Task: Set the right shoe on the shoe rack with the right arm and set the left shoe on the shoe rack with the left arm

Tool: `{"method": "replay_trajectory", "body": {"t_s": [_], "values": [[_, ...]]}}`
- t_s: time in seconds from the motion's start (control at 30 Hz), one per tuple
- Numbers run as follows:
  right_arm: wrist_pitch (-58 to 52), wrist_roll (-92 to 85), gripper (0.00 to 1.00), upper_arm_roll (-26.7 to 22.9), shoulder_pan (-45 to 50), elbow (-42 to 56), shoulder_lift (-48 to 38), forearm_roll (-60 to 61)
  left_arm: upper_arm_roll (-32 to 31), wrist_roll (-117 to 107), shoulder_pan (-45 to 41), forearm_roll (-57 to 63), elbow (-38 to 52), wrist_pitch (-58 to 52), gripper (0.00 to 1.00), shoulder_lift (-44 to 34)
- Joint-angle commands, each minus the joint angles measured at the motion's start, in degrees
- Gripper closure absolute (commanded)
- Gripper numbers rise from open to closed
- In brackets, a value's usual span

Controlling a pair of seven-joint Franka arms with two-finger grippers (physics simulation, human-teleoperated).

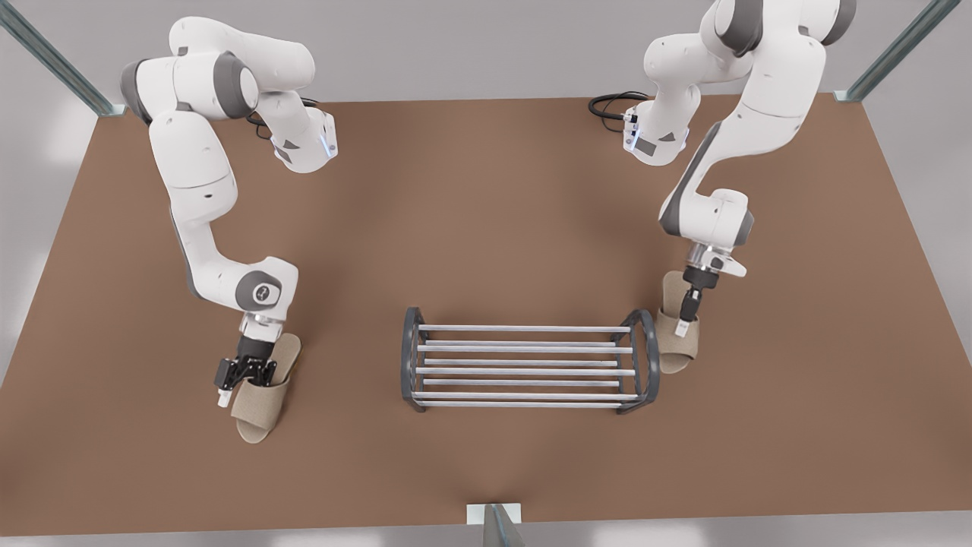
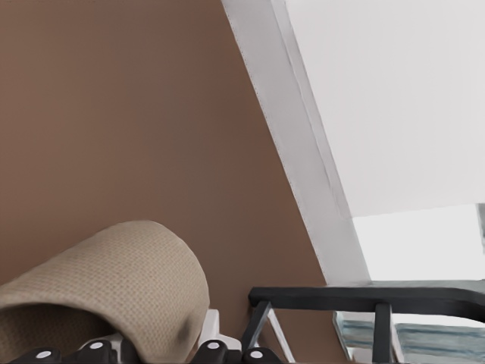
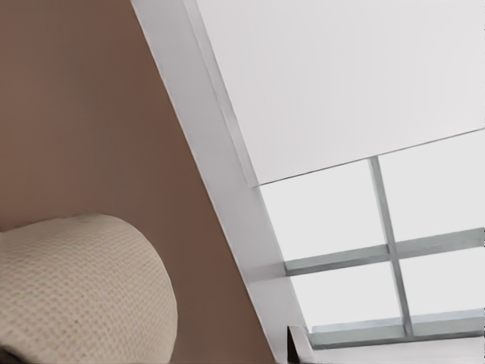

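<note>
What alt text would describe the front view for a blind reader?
Two white jointed robot arms reach down to a brown table, one black gripper at a beige woven slide slipper on the front view's left, the other gripper at its twin on the right. Between them stands a low silver-rod shoe rack, bearing neither slipper.

Brown table, black cables at its far edge.

The front view looks steeply down from high above onto the whole brown table and the low silver-rod shoe rack. Each wrist view sits close behind a beige woven slipper strap, sharing table surface with the front view.
</note>
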Motion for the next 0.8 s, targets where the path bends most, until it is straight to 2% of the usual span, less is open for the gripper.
{"method": "replay_trajectory", "body": {"t_s": [0.0,0.03,0.1,0.13,0.17,0.23,0.33,0.37,0.4,0.5,0.57,0.63,0.67,0.77], "values": [[0.24,-3.32,0.45,-0.01,-0.08,0.70,0.08,0.00,0.14,-1.01,1.28,0.31,1.27,-2.16,0.50,-2.15],[0.24,-3.32,0.60,-0.01,-0.08,0.70,0.00,0.09,0.14,-1.63,1.98,0.57,1.71,-2.34,0.53,-4.00],[0.24,-3.32,0.64,-0.01,-0.08,0.96,-0.09,0.09,0.05,-2.42,2.25,0.48,2.68,-2.60,0.56,-4.87],[0.50,-3.23,0.67,-0.01,-0.08,1.22,-0.36,0.09,0.05,-3.21,2.25,0.48,2.68,-2.43,0.71,-5.40],[0.85,-3.23,0.74,-0.01,-0.08,1.31,-0.53,0.18,0.05,-3.39,2.25,0.48,2.68,-1.99,0.79,-5.40],[13.50,-3.23,0.78,0.08,-1.92,6.23,-2.11,0.61,0.05,-3.39,2.34,0.57,2.68,-1.64,0.79,-5.67],[18.59,-3.32,0.79,0.08,-1.92,7.46,-5.71,0.79,0.05,-11.00,2.34,1.09,3.99,0.46,0.79,-5.84],[25.37,-3.76,0.79,0.08,-1.57,9.84,-7.73,0.97,-0.21,-27.97,2.25,10.31,6.19,5.74,0.79,-9.00],[26.95,-4.03,0.79,0.17,-1.04,9.92,-10.02,0.97,-0.21,-43.27,2.25,19.45,6.19,6.53,0.79,-11.82],[39.96,-4.20,0.79,-0.01,-0.43,10.80,-16.44,3.69,-9.52,-62.62,1.72,22.28,12.51,23.22,0.79,-14.19],[44.00,-4.20,0.79,-0.18,-0.52,11.07,-17.67,3.60,-19.80,-71.24,1.02,21.49,20.69,38.78,0.79,-13.31],[47.61,-5.96,0.79,-1.77,-0.95,12.65,-17.41,3.52,-23.50,-72.21,-1.53,20.87,29.21,47.14,0.79,-8.66],[48.40,-6.66,0.79,-2.12,-1.22,12.65,-17.49,3.52,-23.77,-72.21,-4.34,19.21,34.48,51.79,0.79,-5.50],[48.93,-6.75,0.79,-2.91,-1.13,12.83,-16.88,3.43,-23.59,-72.29,-9.61,18.33,37.74,54.96,0.79,-2.33]]}}
